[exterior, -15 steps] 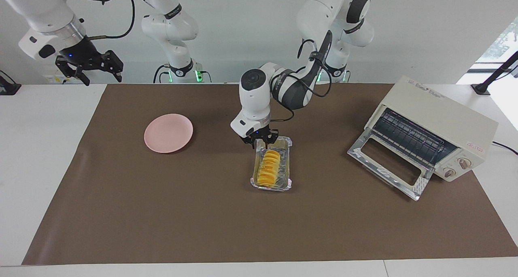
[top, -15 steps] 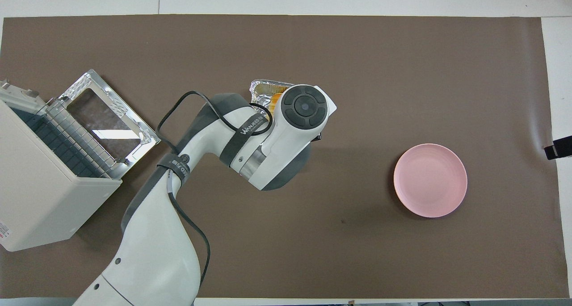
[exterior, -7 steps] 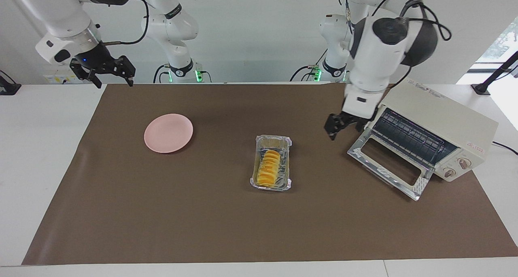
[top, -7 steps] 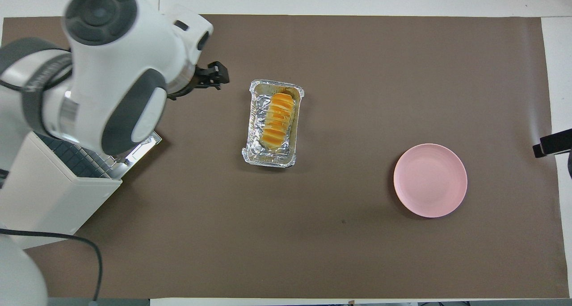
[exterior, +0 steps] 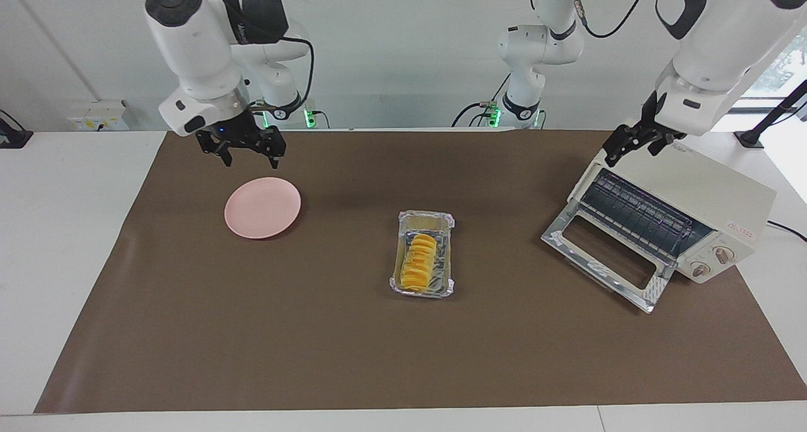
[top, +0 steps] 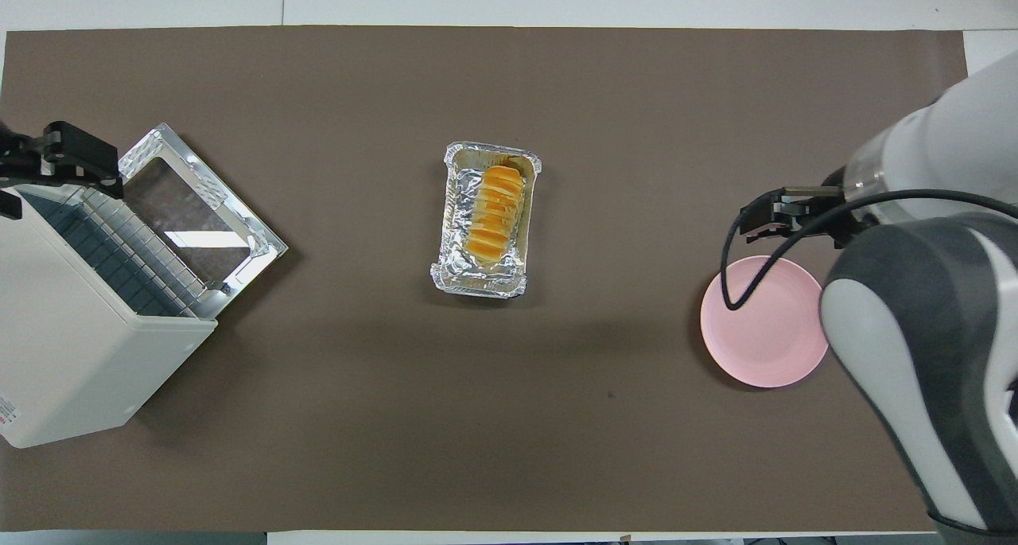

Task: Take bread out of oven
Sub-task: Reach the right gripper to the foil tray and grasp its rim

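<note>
We see the bread (exterior: 419, 262) lying in a crinkled foil tray (exterior: 445, 222) near the middle of the brown mat (exterior: 315, 344) that covers the worktop (exterior: 63, 230), out of the oven (exterior: 706, 198) and well apart from both grippers. The loaf lies lengthwise in the tray, one end toward the robots, with its ridged yellow-orange top showing. The oven stands at the left arm's end of the worktop, its glass door (exterior: 605, 255) dropped open onto the mat and its wire rack (exterior: 637, 214) bare. The left gripper (exterior: 630, 143) hangs in the air over the top edge of the oven at the corner nearest the robots, empty, with its fingers wide open. In the overhead view the same gripper (top: 67, 155) shows as a dark shape just above the oven's open mouth. The right gripper (exterior: 247, 152) hangs over the mat just beside the pink plate (exterior: 262, 207), on the side of it away from the robots, with its fingers (exterior: 275, 147) spread and nothing between them. The plate lies toward the right arm's end of the worktop, and the tray with the bread sits between it and the oven, touching neither.
</note>
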Robot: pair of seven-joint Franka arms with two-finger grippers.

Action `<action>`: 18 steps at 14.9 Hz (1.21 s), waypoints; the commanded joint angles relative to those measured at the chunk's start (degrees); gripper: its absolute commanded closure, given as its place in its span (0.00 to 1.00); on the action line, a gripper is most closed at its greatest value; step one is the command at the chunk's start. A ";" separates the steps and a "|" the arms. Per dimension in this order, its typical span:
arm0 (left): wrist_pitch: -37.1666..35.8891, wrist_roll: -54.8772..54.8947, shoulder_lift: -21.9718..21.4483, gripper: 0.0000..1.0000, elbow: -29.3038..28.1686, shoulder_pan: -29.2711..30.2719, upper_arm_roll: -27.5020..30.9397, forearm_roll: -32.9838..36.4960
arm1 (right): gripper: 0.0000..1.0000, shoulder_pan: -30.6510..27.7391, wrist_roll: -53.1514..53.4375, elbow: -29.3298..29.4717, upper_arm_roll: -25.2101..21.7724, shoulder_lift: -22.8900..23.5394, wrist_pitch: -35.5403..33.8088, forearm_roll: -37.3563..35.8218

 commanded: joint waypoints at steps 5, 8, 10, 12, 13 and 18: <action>0.08 12.15 -3.92 0.00 -5.80 1.52 0.31 -0.66 | 0.00 11.40 19.47 6.43 -0.25 15.98 10.15 0.09; -0.43 12.24 -4.45 0.00 -6.43 2.31 0.23 -0.66 | 0.00 16.32 29.05 16.50 -0.60 27.74 10.15 -0.88; 0.70 12.33 -4.98 0.00 -7.66 2.22 0.23 -0.57 | 0.00 16.60 30.13 19.00 -0.42 31.02 11.11 -0.97; 0.70 12.33 -4.89 0.00 -7.48 1.87 0.05 -0.66 | 0.00 16.60 30.13 18.57 -0.34 31.12 14.53 -0.36; 0.36 12.33 -4.37 0.00 -7.40 1.61 0.05 -0.66 | 0.00 17.03 30.30 18.56 -0.34 32.08 15.59 -0.27; 2.28 12.16 -3.57 0.00 -10.90 1.70 0.05 -0.75 | 0.00 18.44 31.80 16.82 -0.34 34.72 20.08 -1.76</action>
